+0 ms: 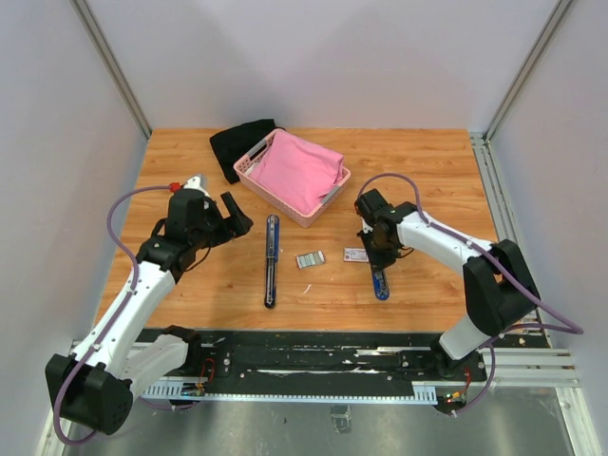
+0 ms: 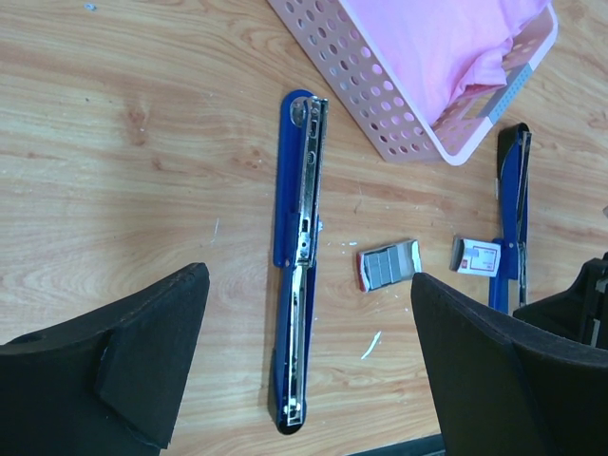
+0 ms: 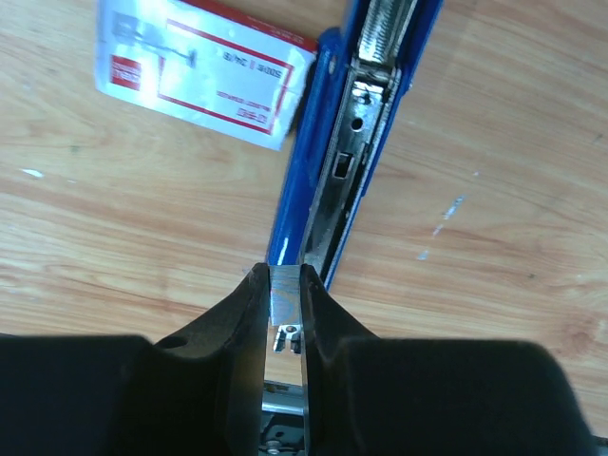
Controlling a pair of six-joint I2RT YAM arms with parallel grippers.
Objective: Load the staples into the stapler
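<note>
A blue stapler point(image 1: 272, 260) point(image 2: 300, 256) lies opened out flat at the table's middle, metal channel up. Right of it sit a silvery-grey block of staples point(image 1: 310, 258) point(image 2: 388, 264) in a red-edged tray and a white carton with red print point(image 1: 355, 255) point(image 2: 477, 256) point(image 3: 204, 81). My right gripper point(image 1: 378, 258) point(image 3: 285, 290) is shut on a thin silvery strip of staples point(image 3: 285, 293), just above the open channel of a second blue stapler point(image 1: 381, 283) point(image 3: 347, 161). My left gripper point(image 1: 228, 215) point(image 2: 309, 277) hovers wide open to the left of the first stapler, holding nothing.
A pink perforated basket point(image 1: 249, 171) point(image 2: 380, 95) holding pink cloth point(image 1: 299, 169) stands at the back centre. A black cloth point(image 1: 237, 144) lies behind it. A few white scraps point(image 2: 370, 345) dot the wood near the staples.
</note>
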